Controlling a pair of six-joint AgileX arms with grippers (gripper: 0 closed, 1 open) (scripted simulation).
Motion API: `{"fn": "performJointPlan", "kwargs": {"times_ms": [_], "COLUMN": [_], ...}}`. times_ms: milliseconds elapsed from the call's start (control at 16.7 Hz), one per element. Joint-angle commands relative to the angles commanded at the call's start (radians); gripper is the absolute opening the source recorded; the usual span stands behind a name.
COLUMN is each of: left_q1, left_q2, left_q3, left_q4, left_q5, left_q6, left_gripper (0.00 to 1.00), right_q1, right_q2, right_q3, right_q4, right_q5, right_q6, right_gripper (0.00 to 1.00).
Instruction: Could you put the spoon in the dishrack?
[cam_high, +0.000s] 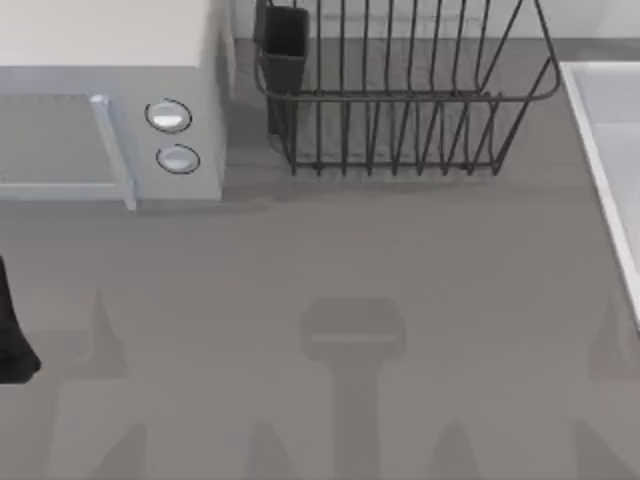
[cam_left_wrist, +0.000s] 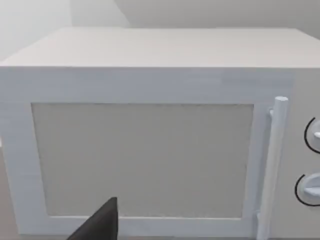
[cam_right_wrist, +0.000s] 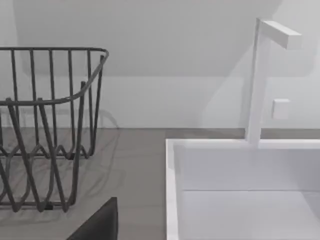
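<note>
Grey table (cam_high: 330, 250) fills the top view, with soft shadows across its lower part. At the left edge of the frame, a little below the middle, a dark piece of the left arm (cam_high: 12, 330) comes in. In the upper left stands a cream microwave (cam_high: 110, 60), its door shut, with a pale upright handle (cam_high: 112, 150) and two round knobs (cam_high: 172, 135) one under the other at its right side. In the left wrist view a dark part of the left gripper (cam_left_wrist: 100, 225) shows at the lower edge, in front of the microwave door; I cannot tell whether it is open or closed.

Just right of the microwave, at the upper middle of the frame, sits the dishrack (cam_high: 400, 100), a dark wire basket, with a dark utensil cup (cam_high: 285, 45) in its upper left corner. At the right edge lies a white sink (cam_high: 610, 150), near the dishrack but apart from it. The right wrist view shows the right gripper (cam_right_wrist: 100, 222) as a dark wedge at the lower edge, and a white tap (cam_right_wrist: 260, 75) behind the sink; its state I also cannot tell.
</note>
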Motion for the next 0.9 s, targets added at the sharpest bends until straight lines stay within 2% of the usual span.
{"fn": "performJointPlan", "kwargs": {"times_ms": [180, 360, 540, 900], "left_q1": [0.0, 0.0, 0.0, 0.0], "left_q2": [0.0, 0.0, 0.0, 0.0], "left_q3": [0.0, 0.0, 0.0, 0.0], "left_q4": [0.0, 0.0, 0.0, 0.0], "left_q5": [0.0, 0.0, 0.0, 0.0], "left_q6": [0.0, 0.0, 0.0, 0.0], "left_gripper": [1.0, 1.0, 1.0, 1.0], "right_q1": [-0.004, -0.03, -0.074, -0.19], "right_q2": [0.012, 0.108, 0.298, 0.849], "right_q3": [0.011, 0.087, 0.216, 0.526], "right_q4": [-0.012, -0.094, -0.237, -0.598], "right_q5": [0.0, -0.002, -0.007, -0.015], "right_q6": [-0.012, -0.101, -0.251, -0.614], "right_gripper": [1.0, 1.0, 1.0, 1.0]}}
